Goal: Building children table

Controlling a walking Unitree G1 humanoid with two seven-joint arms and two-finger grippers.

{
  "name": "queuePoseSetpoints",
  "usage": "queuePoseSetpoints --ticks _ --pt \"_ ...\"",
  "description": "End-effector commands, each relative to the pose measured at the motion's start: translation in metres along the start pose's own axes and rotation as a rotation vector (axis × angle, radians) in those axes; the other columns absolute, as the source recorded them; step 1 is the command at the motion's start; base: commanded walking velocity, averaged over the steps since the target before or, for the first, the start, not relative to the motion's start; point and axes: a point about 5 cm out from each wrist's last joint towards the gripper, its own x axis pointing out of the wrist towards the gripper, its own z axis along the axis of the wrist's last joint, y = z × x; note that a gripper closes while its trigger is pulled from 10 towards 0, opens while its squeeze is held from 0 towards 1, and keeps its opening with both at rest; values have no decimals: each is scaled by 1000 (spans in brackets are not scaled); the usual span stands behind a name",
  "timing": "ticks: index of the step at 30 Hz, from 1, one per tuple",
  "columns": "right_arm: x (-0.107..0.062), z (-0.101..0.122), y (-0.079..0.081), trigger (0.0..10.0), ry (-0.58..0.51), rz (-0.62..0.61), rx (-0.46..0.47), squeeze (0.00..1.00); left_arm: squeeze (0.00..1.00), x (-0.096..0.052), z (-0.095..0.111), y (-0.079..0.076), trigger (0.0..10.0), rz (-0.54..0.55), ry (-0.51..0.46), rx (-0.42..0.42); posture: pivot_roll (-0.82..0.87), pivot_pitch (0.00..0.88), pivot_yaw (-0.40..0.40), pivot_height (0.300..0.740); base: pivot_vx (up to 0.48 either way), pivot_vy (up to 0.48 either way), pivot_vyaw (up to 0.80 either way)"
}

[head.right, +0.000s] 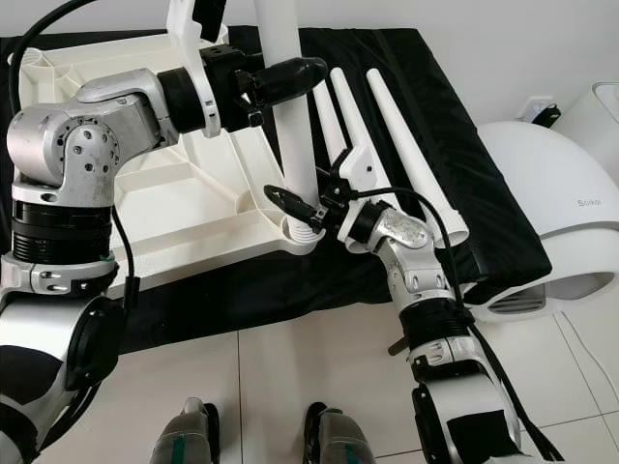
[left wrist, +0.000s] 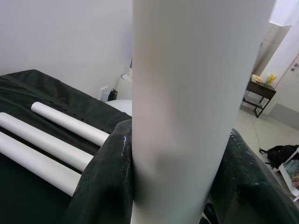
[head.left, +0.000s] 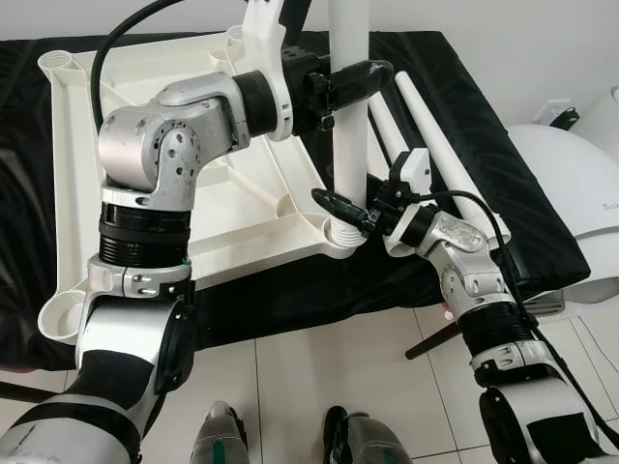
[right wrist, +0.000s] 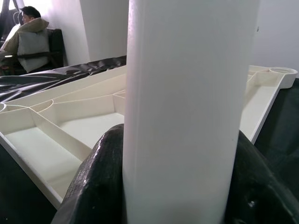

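Left eye view: I have the white table leg [head.left: 348, 116] standing upright in the near corner socket [head.left: 346, 235] of the upturned table top [head.left: 145, 72], which lies on a black cover [head.left: 503, 193]. My left claw [head.left: 360, 80] is clamped high on it; my right claw [head.left: 340, 207] is clamped just above the socket. Three spare legs [head.right: 387, 126] lie beside, unfitted. Whether this leg is fully seated I cannot tell; I judge the build barely a quarter done.
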Motion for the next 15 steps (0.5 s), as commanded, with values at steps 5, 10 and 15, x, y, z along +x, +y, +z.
queuePoseSetpoints --ticks 5,10,15 --pt "-3 6 -5 10000 -28 -18 -44 0 0 -4 5 5 0 59 2 22 89 162 -52 740 0 0 0" --pt "-4 7 -9 10000 -24 -31 -34 0 0 -3 2 3 10000 53 32 50 87 166 -56 740 0 0 0" --pt "-4 9 -13 10000 -19 -53 -20 1000 0 -3 2 2 10000 48 25 61 87 167 -58 740 0 0 0"
